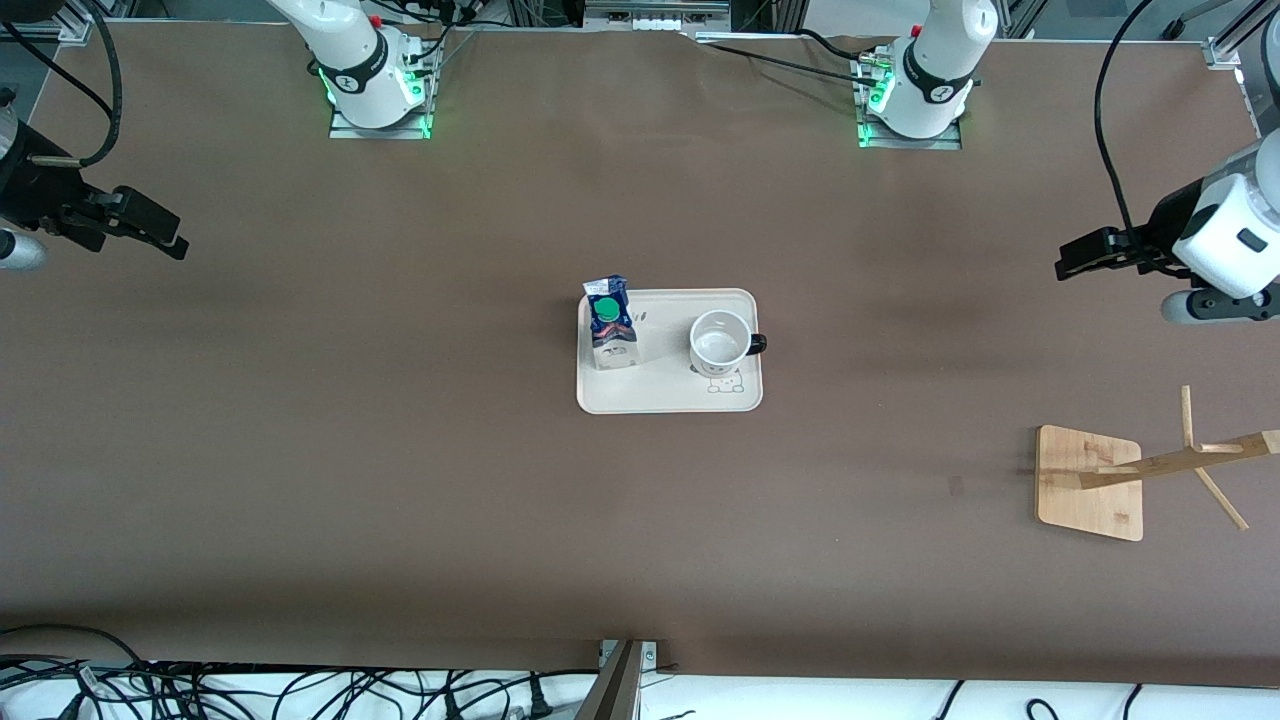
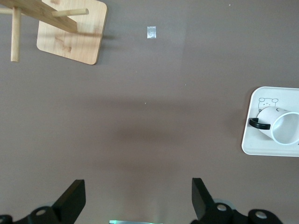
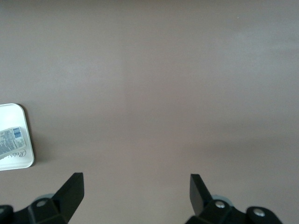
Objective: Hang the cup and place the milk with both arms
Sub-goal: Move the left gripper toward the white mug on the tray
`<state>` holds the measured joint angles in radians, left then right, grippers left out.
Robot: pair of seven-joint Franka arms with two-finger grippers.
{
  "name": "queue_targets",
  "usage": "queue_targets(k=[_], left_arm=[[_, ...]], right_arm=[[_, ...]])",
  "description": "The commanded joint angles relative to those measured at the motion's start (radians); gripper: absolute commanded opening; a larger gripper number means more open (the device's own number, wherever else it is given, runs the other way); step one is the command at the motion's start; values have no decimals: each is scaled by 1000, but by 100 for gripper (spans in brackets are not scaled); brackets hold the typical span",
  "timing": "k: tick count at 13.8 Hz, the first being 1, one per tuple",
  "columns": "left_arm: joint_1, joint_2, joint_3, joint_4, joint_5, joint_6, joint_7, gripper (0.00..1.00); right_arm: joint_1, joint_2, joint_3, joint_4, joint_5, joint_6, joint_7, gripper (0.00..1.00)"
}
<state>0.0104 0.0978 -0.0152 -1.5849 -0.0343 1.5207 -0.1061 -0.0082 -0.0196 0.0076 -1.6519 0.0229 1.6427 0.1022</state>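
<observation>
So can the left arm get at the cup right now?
Probably yes: the left gripper hangs open over bare table, nothing lies between it and the cup, whose handle points toward that arm's end of the tray.

Right wrist view: right gripper (image 3: 135, 193) hangs over bare brown table (image 3: 154, 84), nothing between the fingers. 2 black fingers (image 3: 70, 191) visible, spread wide apart, jaws fully parted. Grey screw heads show on the finger mounts at the frame edge. Table surface is plain matte brown, with a faint darker shadow band running across it near the fingers. At the frame edge, 2 rounded corners of the white tray (image 3: 29, 140) are in view, lying flat on the table, well apart from the gripper. On the tray, a slice of the milk (image 3: 11, 142) carton shows: white panel with printed text and a small barcode. Rest of carton is cut off by the frame.
</observation>
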Motion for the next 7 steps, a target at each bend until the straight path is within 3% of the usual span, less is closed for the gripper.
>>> queue_targets(k=[1,7], left_arm=[[-6,-20,-29,-41,7,13,-7,100],[-32,-23,-34,-85,7,45,0,100]], right_arm=[[2,7,-1,20,-11,-29,-10,100],[2,6,2,20,-11,-32,-10,100]])
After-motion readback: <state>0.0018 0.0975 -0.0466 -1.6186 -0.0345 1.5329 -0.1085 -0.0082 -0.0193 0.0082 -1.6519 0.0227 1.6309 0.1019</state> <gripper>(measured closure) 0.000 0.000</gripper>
